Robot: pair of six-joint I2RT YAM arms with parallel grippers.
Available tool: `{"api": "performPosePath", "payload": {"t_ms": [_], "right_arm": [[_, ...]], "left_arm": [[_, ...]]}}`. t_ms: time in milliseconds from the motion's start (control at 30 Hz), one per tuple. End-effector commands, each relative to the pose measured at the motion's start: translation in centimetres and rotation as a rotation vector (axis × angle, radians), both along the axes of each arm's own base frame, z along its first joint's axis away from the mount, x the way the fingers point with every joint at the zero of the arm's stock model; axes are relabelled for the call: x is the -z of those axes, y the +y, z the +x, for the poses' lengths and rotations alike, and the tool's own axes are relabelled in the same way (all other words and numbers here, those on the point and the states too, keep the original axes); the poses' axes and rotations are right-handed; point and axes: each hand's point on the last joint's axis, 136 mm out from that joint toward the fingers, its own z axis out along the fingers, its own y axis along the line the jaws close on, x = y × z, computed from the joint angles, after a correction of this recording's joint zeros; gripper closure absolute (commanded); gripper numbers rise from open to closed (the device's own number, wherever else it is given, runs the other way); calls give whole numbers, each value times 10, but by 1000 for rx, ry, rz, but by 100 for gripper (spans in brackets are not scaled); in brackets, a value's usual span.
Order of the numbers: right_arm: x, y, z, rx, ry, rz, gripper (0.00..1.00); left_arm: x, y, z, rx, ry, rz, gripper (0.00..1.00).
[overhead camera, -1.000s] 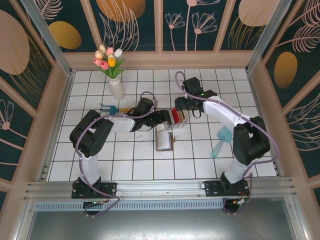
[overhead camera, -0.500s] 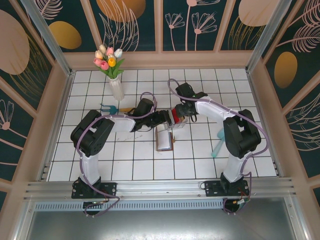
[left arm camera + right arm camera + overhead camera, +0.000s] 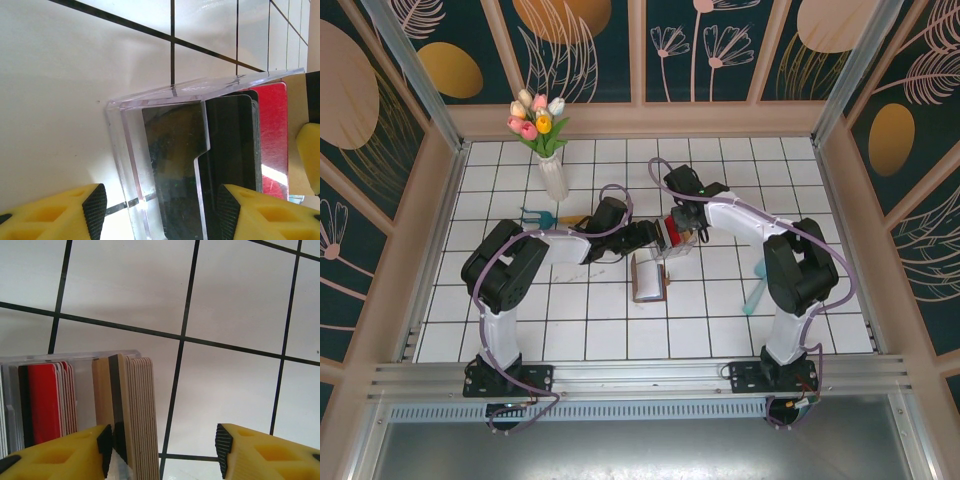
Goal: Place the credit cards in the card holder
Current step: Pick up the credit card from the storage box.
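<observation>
Near the middle of the counter (image 3: 620,330) stands a clear card rack (image 3: 125,150) with the credit cards (image 3: 270,135) on edge in it, red, black and tan. The brown card holder (image 3: 648,278) lies just near of the rack. The left pincer (image 3: 160,212) reaches in from the left, fingers apart around the rack's end, with a strip of tile showing between one pad and the wall. The right pincer (image 3: 162,450) is also apart: one finger (image 3: 60,450) touches the tan stack (image 3: 140,405), and the other stands clear over bare tile.
</observation>
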Motion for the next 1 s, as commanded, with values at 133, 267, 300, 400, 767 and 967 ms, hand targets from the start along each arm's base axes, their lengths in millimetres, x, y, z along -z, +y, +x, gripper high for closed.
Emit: {"api": "performPosePath", "payload": {"t_ms": [133,267,300,400,767,967], "right_arm": [[-25,-3,3,5,-51,-39,47],[-29,-1,3,3,-55,-35,50],[-30,0,3,1,-56,-38,50],[-33,1,2,-4,-66,-46,50],[-33,2,2,-4,-63,-47,71],[-41,2,3,2,-83,-52,77]], "left_arm": [[14,3,-5,13,14,35,37],[14,3,-6,15,15,35,38],[13,3,-5,14,14,34,38],[13,2,-5,15,14,34,38],[14,2,-6,20,17,36,37],[14,2,-6,21,16,37,37]]}}
